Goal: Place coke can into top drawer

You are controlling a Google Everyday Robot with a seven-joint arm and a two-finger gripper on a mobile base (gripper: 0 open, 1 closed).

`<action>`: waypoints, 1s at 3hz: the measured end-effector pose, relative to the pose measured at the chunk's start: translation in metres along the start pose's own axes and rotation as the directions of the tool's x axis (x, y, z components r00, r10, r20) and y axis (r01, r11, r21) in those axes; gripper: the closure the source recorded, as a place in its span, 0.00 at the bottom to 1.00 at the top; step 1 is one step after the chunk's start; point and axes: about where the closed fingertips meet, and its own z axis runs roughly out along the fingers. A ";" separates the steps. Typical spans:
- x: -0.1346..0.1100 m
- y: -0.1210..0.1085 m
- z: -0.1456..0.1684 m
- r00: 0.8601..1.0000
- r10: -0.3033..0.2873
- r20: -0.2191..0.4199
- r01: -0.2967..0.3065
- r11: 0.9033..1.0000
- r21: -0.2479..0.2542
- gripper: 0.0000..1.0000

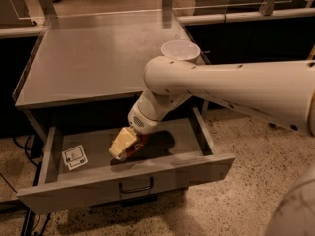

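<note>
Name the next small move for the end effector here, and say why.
Probably release: the end effector holds the coke can low inside the open top drawer, near its floor, so letting go should leave it inside.

In top drawer [123, 180]: pincer [121, 150], coke can [137, 144]

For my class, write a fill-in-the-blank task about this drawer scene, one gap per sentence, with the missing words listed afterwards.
1. The top drawer under the table stands ____.
2. The gripper is down inside the ____, with the coke can close against it.
3. The white tag lies to the camera's ____ of the gripper.
4. The white bowl stands on the ____, not in the drawer.

Missing words: open; drawer; left; table
</note>
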 end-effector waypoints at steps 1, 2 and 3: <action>0.001 -0.015 0.012 0.999 0.043 -0.004 -0.043 0.999 0.006 1.00; -0.002 -0.023 0.019 0.998 0.060 0.005 -0.060 0.998 0.015 1.00; -0.004 -0.028 0.030 0.997 0.069 0.032 -0.070 0.997 0.023 1.00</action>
